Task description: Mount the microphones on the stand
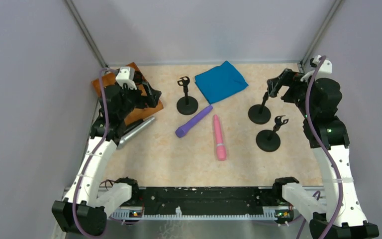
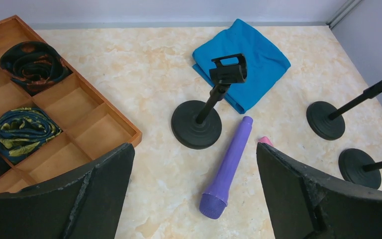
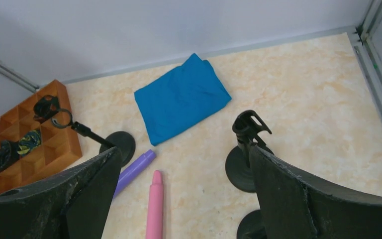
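Observation:
Three black mic stands stand on the table: one at mid-back [image 1: 187, 103], two at the right [image 1: 259, 113] [image 1: 268, 139]. A purple microphone [image 1: 194, 121], a pink one [image 1: 219, 137] and a grey one [image 1: 136, 131] lie flat. My left gripper [image 1: 153, 97] is open and empty above the wooden tray's edge; its wrist view shows the purple microphone [image 2: 230, 165] below between the fingers. My right gripper [image 1: 273, 87] is open and empty over the right-back stand, whose clip [image 3: 248, 127] is beside the right finger; the pink microphone [image 3: 155, 206] lies below.
A folded blue cloth [image 1: 221, 81] lies at the back middle. A wooden compartment tray [image 1: 104, 82] holding rolled ties [image 2: 22, 130] sits at the back left. Grey walls close in the table on three sides.

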Robot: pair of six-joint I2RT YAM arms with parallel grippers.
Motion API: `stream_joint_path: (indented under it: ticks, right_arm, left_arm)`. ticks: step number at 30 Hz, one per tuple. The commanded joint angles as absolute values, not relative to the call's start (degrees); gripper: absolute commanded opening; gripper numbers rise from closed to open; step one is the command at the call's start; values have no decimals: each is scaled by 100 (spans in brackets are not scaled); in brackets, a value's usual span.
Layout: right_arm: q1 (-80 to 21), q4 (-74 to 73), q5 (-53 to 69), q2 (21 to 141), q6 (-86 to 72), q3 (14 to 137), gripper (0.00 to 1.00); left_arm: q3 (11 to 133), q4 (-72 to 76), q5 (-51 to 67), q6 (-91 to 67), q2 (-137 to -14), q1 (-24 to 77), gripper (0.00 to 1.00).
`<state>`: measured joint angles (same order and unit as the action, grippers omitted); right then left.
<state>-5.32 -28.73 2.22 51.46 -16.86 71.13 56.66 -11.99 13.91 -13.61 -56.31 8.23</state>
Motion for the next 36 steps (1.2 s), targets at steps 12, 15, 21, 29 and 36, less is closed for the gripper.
stream_joint_path:
  ticks: [12, 15, 21, 29, 36]
  right_arm:
    - [-497, -2934, 201, 4749, -1917, 6742, 95]
    - [-496, -3098, 229, 4876, -1905, 6862, 94]
    - [-499, -3148, 301, 5077, -1906, 6838, 93]
    - [-660, -3242, 784, 5637, -1937, 6966, 86]
    - [-2735, -3243, -889, 6354, -1916, 7081, 86]
  left_arm:
    - [5542, -1174, 1018, -1590, -5660, 809, 99]
    - [5514, -1239, 808, -1650, -5696, 809, 99]
    - [5686, -1578, 443, -1759, -6032, 749, 99]
    - [5670, -1609, 723, -1734, -6094, 631, 99]
    - [5609, -1592, 905, -1740, -6074, 476, 99]
